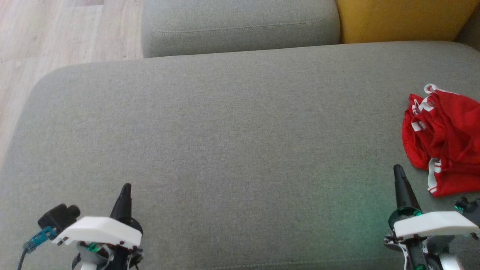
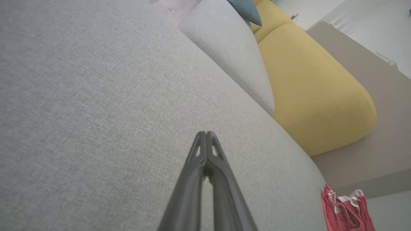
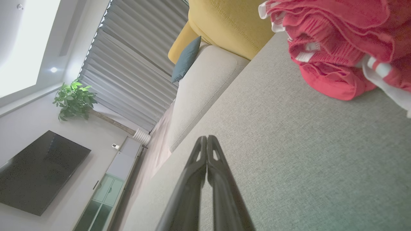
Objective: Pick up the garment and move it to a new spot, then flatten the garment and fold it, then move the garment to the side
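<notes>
Crumpled red garment [image 1: 450, 135] (white stripe trim), grey sofa cushion [image 1: 225, 131]

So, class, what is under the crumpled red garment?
The garment lies bunched on the grey seat cushion, which shows bare beside it. The patch directly beneath is covered by its folds, so whether anything else lies under there cannot be seen.

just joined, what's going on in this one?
Nothing is held yet. The red garment lies crumpled at the robot's right side of the grey sofa cushion. The right end effector is shut and empty, just short of the cloth. The left end effector is shut too, far off over bare cushion.
</notes>
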